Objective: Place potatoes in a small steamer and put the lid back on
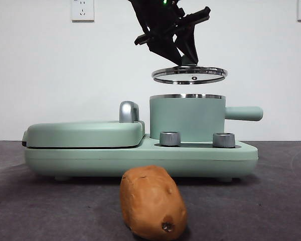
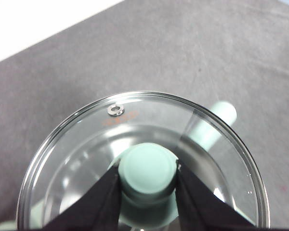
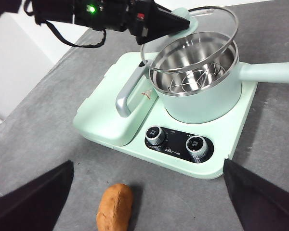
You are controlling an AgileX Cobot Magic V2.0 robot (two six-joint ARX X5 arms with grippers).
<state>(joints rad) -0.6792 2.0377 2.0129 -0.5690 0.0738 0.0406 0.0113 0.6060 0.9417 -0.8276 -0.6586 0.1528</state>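
Lid is off the pot and in the air, held level just above the small steamer, directly over its rim with a clear gap between them. Left gripper has its two black jaws clamped on the lid's green knob, one on each side; through the glass the steamer's side handle shows underneath. Steamer sits on the right half of the green cooker base, next to the flat closed grill cover, with two knobs on the front panel. Inside the steamer is a wire rack and no food. Potato lies on the gray table in front of the cooker, well apart from the pot, dark pit end toward the front camera. Right gripper hovers above the table over the potato area, jaws spread wide, holding nothing, not touching the potato. Step in hand looks like lid removal, so the task is early: potato not yet loaded, lid not yet back on. Next move probably needs the lid carried clear of the pot opening or kept high, then the right gripper dropping onto the potato across its narrow width. Smooth rounded skin could slip or roll.
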